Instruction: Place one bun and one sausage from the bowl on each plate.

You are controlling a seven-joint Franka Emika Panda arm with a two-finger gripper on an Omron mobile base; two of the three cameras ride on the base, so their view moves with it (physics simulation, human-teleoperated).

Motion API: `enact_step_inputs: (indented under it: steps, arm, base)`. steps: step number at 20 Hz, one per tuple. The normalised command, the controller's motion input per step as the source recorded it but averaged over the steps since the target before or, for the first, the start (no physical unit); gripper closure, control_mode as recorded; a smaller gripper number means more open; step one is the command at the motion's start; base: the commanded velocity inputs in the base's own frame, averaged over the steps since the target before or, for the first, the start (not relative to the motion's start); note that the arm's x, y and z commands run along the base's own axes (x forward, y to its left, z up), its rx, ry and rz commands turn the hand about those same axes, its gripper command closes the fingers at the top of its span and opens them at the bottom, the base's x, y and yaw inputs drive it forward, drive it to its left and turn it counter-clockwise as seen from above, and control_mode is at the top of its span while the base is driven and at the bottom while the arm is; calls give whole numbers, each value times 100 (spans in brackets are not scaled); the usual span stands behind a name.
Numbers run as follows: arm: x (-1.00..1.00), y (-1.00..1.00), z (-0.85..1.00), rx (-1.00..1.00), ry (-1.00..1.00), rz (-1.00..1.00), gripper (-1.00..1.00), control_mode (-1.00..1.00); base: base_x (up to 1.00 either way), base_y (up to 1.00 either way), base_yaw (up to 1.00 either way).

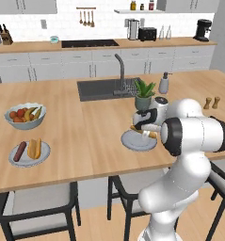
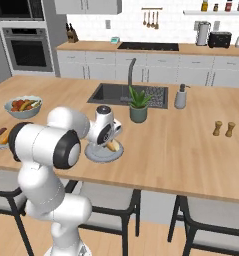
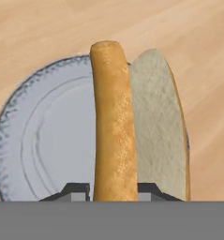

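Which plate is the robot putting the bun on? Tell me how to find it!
Find the sink in the long wooden counter, then the small potted plant beside it. Just in front of the plant lies a pale grey-blue plate, under the robot's hand, which grips a bun. The other plate, far left, already holds a bun and a sausage.

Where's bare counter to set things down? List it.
Free: the counter between the far plate and the near plate; also right of the plant toward the shakers. Crowded: the near plate, with the hand holding a bun.

Kitchen: sink (image 1: 104, 88), stovetop (image 1: 89, 43), oven (image 2: 30, 49).
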Motion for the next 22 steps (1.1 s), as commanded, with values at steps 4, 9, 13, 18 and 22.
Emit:
enact_step_inputs:
  steps: [4, 9, 13, 18, 22]
  arm:
    - [9, 0, -23, 0, 0, 0, 100, -100]
    - [4, 0, -8, 0, 0, 0, 100, -100]
    - [19, 0, -13, 0, 0, 0, 100, -100]
    - [8, 0, -19, 0, 0, 0, 100, -100]
    - [2, 0, -17, 0, 0, 0, -100, -100]
  base:
    - [0, 0, 0]
    - [0, 0, 0]
    - [0, 0, 0]
    - [0, 0, 0]
    - [0, 0, 0]
